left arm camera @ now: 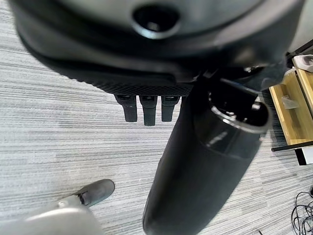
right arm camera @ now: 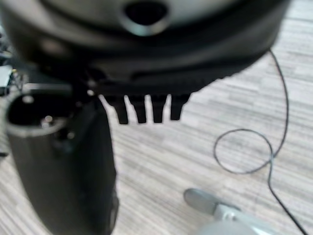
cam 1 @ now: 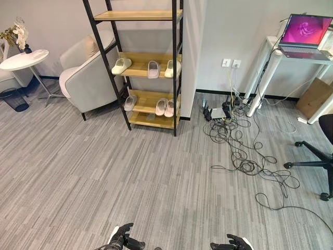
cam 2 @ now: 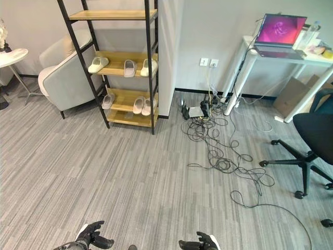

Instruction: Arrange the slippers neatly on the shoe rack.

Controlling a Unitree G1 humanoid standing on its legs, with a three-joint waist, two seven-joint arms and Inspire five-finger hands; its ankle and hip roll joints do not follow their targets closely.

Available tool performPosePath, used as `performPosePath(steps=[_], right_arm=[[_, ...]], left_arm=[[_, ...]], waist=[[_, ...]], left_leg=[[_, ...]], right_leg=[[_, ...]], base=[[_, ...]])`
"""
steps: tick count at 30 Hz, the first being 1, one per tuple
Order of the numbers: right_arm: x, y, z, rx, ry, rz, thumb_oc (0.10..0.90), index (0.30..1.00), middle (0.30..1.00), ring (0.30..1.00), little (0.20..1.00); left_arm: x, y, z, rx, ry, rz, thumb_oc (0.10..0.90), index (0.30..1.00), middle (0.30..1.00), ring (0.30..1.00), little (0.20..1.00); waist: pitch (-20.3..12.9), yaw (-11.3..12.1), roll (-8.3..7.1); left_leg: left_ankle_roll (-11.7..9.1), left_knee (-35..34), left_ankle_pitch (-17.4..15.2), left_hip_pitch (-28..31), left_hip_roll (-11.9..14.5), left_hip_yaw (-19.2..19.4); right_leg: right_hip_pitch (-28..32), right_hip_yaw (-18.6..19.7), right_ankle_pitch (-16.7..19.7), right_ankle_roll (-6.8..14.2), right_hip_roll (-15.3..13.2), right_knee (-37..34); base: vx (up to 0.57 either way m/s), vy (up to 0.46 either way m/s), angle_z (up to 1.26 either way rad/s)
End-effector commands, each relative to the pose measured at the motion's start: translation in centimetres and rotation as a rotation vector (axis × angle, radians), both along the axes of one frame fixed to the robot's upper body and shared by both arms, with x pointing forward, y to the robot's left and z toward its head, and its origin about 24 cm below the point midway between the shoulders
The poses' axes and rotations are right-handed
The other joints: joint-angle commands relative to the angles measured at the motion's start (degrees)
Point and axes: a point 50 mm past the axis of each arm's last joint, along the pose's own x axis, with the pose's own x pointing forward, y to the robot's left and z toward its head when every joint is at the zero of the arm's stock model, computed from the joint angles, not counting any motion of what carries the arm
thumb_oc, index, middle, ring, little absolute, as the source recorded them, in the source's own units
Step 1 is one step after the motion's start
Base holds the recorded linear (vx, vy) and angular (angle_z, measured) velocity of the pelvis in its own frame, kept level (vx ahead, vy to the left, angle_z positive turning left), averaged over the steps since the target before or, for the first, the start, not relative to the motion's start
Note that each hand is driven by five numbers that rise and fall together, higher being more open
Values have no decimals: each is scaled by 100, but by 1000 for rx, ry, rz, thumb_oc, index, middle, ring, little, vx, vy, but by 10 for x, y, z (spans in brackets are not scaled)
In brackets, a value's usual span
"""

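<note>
Six slippers [cam 1: 153,69] sit on the shoe rack [cam 1: 139,61] at 11 o'clock: three on the middle shelf, three on the one below, most with toes toward the room; the middle shelf's leftmost lies angled. Left hand [cam 1: 120,237] and right hand [cam 1: 232,243] hang low, fingers relaxed, holding nothing.

Grey armchair [cam 1: 86,78], round white side table [cam 1: 23,60] — open laptop [cam 1: 304,32] on white desk [cam 1: 270,52], black office chair [cam 2: 312,140]

pale pink/cream slippers [cam 1: 153,69], black-framed wood rack [cam 1: 151,62], grey striped carpet [cam 1: 104,172].
</note>
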Motion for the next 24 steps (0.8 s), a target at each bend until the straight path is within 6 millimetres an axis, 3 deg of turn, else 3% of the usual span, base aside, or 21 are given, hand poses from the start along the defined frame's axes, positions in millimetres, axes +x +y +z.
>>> performPosePath(steps=[1,11,17,22,24], right_arm=[[14,-2,6,-32,-61,28,800,900,900,900,900],[19,5,5,-6,-75,33,800,900,900,900,900],[28,9,8,2,-113,37,800,900,900,900,900],[34,7,11,-3,-139,27,800,900,900,900,900],[36,6,12,-9,-146,31,800,900,900,900,900]], left_arm=[[24,-12,5,-7,-58,-68,800,900,900,900,900],[27,-14,5,-10,-62,-76,800,900,900,900,900],[39,-18,10,-3,-96,-101,800,900,900,900,900],[50,-22,14,-9,-133,-111,800,900,900,900,900],[54,-25,16,-10,-145,-122,800,900,900,900,900]], waist=[[-43,89,-115],[45,67,-148],[184,27,-152],[417,12,-258],[514,43,-309]], left_leg=[[-355,11,-545,42,175,-277],[-373,11,-520,26,203,-376],[-399,83,-480,-46,260,-479],[-552,1098,-623,-583,309,-472],[-622,1627,-515,-888,295,-482]], right_leg=[[-206,-179,107,683,-572,33],[-179,-211,39,604,-492,33],[-286,-180,-54,490,-395,187],[-332,-154,-155,343,-357,297],[-276,-181,-154,281,-355,286]], base=[[0,0,0],[19,-44,2],[10,-68,6],[-8,-76,14],[24,-68,25]])
